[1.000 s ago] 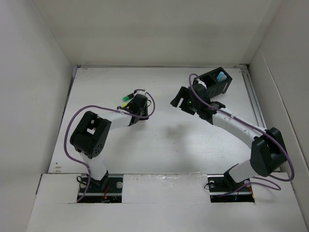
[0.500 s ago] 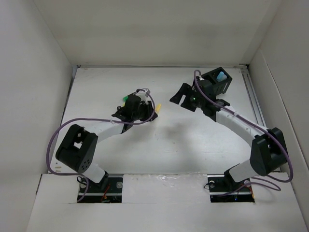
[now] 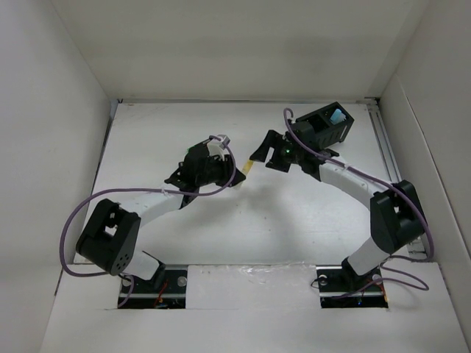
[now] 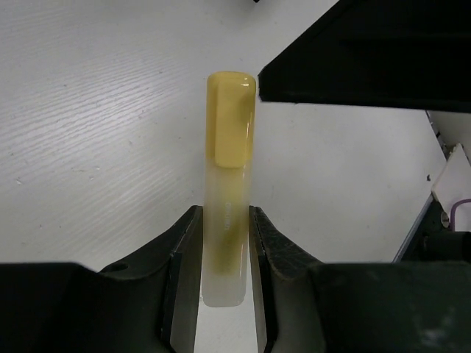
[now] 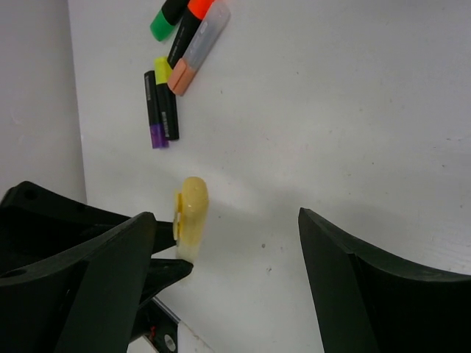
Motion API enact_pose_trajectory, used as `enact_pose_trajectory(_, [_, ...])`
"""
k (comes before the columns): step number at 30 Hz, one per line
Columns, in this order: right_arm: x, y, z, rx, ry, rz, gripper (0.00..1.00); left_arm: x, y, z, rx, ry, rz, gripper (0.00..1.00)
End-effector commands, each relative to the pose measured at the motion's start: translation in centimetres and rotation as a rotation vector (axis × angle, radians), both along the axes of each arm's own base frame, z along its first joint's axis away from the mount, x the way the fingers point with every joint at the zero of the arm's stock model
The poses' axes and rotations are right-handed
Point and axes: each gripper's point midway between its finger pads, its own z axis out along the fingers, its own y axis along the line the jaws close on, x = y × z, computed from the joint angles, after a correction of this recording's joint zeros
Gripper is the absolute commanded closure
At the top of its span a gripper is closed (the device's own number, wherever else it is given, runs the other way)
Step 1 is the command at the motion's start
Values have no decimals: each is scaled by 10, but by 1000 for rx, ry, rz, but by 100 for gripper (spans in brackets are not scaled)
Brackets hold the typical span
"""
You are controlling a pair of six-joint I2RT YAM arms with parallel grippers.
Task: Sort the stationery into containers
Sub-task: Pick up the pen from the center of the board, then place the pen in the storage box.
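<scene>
Left hand [image 4: 223, 220] pinches a pale yellow highlighter [image 4: 230, 147], right hand [image 5: 228, 243] gapes empty beside it — one light-blue marker [image 3: 338, 116] sits in the black slatted organiser [image 3: 324, 134]; several coloured markers [image 5: 168, 103] lie loose.

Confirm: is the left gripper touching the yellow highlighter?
Touching. The left wrist view shows the left gripper pinching the yellow highlighter by its barrel from both sides.

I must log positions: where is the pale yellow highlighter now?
The pale yellow highlighter sits near the centre of the top view, clamped in the left jaws, its cap end reaching toward the open right jaws.
</scene>
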Motion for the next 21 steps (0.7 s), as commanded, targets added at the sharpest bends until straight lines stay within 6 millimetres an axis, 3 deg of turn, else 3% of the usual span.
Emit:
enact_pose_trajectory(1, [5,20,23,47,-69,65,16,-4,-7,29,-72,-86,-44,94])
enact_pose_trajectory(8, [-3,40,20,70,-58,133,26,-8,-10,26,-78,-70,-75,94])
enact_pose_trajectory(11, [-2,42,20,80,-64,144,42,-10,-11,22,-76,-58,-85,93])
enact_pose_trajectory(15, [-1,46,11,75,-48,137,72,-10,-11,22,-76,-58,-85,90])
enact_pose_trajectory(17, [5,44,13,72,-60,108,80,-10,-11,22,-76,-58,-85,87])
enact_pose_trajectory(18, [7,44,14,72,-71,99,83,-10,-11,26,-81,-66,-85,84])
enact_pose_trajectory(19, [9,43,13,66,-74,88,90,-10,-11,26,-81,-66,-85,74])
enact_pose_trajectory(21, [18,35,12,50,-83,47,95,-6,-8,29,-76,-81,-58,56])
